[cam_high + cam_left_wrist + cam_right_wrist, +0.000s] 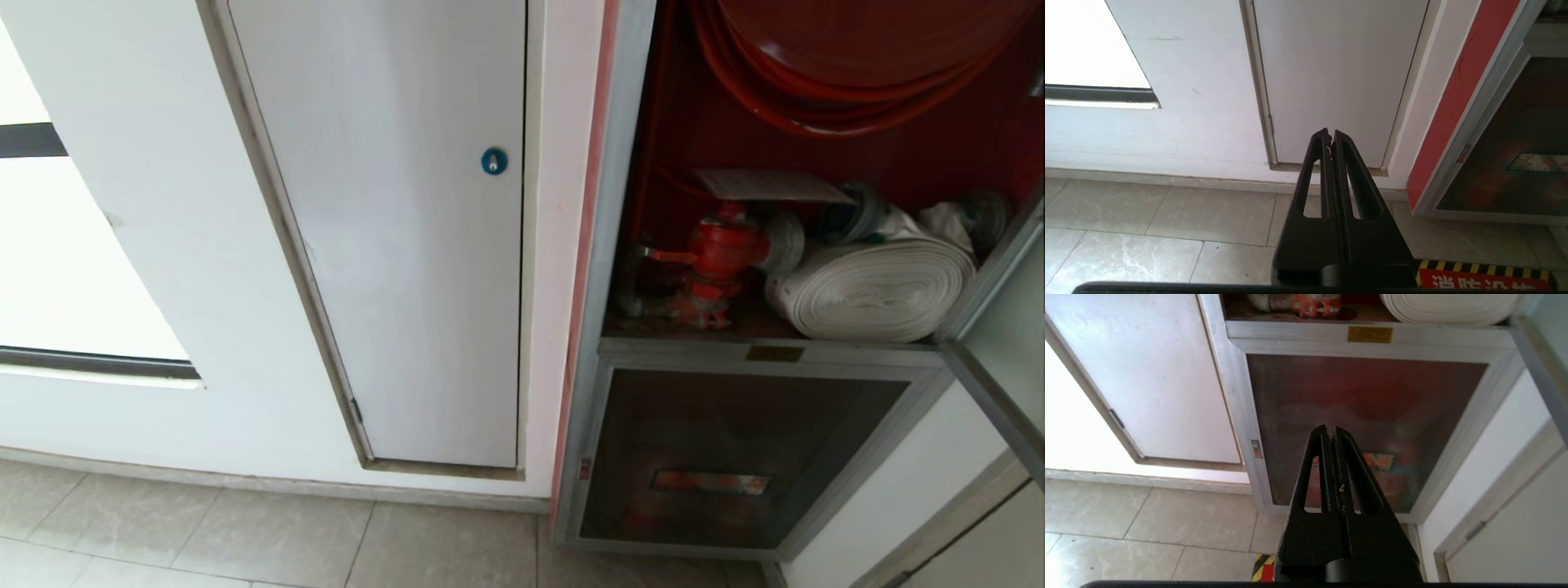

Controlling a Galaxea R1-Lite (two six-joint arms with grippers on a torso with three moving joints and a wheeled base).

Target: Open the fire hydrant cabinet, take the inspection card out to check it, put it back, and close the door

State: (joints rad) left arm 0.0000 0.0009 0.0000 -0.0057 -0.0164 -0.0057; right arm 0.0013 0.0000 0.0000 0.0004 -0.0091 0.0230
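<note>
The fire hydrant cabinet stands at the right in the head view, its red upper compartment uncovered. The door is swung out at the far right edge, and its silver frame also shows in the right wrist view. The inspection card lies flat on top of the red valve, beside the rolled white hose. Neither arm shows in the head view. My left gripper is shut and empty, low before the white wall. My right gripper is shut and empty, facing the lower glass door.
A white panel with a blue round lock is set in the wall left of the cabinet. A red hose reel hangs above the valve. A brass plate sits on the crossbar. Yellow-black floor marking lies on the tiles.
</note>
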